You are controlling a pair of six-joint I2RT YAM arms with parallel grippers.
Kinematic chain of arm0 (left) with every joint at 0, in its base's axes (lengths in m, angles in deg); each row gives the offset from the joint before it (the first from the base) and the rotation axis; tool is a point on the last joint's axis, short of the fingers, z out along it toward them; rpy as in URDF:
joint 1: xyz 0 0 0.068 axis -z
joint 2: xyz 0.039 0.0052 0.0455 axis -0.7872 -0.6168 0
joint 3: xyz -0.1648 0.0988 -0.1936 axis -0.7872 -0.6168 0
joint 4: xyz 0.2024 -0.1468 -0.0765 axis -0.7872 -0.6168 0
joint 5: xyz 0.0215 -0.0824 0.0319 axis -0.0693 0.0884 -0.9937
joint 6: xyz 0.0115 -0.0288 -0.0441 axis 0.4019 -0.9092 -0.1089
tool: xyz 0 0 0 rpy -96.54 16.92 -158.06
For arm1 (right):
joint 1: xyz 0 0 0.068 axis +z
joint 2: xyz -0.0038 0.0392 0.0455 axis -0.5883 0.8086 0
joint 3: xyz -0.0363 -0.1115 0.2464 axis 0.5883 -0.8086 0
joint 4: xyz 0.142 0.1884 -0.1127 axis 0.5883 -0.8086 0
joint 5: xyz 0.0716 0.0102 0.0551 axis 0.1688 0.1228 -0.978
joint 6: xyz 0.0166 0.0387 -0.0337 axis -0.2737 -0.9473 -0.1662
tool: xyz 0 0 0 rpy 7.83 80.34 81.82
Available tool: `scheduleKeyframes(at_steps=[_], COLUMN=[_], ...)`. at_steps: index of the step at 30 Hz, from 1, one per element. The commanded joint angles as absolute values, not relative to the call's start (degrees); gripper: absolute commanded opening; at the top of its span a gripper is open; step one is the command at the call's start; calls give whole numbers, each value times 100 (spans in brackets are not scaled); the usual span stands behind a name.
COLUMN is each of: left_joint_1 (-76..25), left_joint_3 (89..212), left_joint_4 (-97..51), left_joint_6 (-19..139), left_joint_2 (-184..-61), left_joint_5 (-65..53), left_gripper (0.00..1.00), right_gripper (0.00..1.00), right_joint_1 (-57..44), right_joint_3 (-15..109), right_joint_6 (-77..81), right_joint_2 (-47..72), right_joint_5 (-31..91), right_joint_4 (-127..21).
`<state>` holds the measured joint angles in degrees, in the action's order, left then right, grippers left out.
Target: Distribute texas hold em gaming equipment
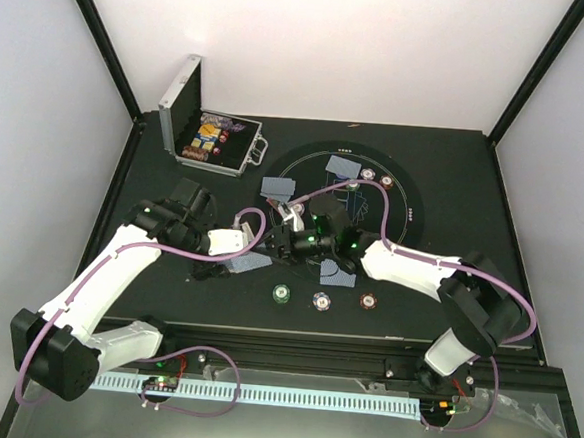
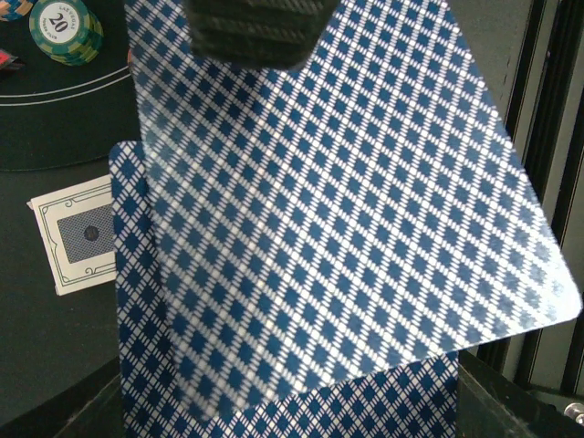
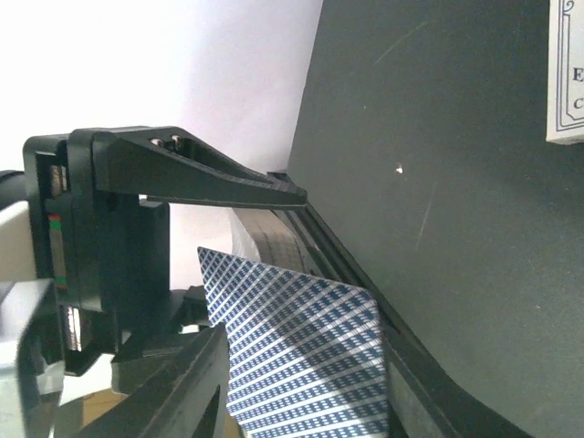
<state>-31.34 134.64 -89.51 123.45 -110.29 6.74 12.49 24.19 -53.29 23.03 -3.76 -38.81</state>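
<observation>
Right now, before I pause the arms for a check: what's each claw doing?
Left claw: closed on a deck of blue diamond-patterned playing cards.
Right claw: open, a similar card between its fingers.

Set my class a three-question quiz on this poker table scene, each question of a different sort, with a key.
1. True or false: the case is shut.
2. How many chips lie in a row near the front edge of the table?
3. The left gripper is shut on: A) a chip, B) a deck of cards, C) nothing.
Key: 1 false, its lid stands open; 2 three; 3 B.
</observation>
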Motion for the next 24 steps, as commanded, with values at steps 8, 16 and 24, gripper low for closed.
scheduleKeyframes(at_steps=[8, 16, 24], left_joint_1=[-3162, -3162, -3162], left_joint_3=[13652, 13644, 13688], left_joint_4=[-9003, -9010, -9033], left_joint_6=[12457, 12452, 12448], left_joint_2=[-10978, -10976, -11020], left_joint_5=[762, 759, 790], left_gripper=[2, 2, 2], right_gripper=[17, 1, 1], right_joint_1=[1209, 1081, 868], right_joint_3=[2313, 2095, 1997], right_joint_6=[-5166, -5116, -4880], right_joint_2=[2044, 1631, 1267], right_joint_5=[-241, -250, -347], right_joint_4=[-4241, -4415, -4779])
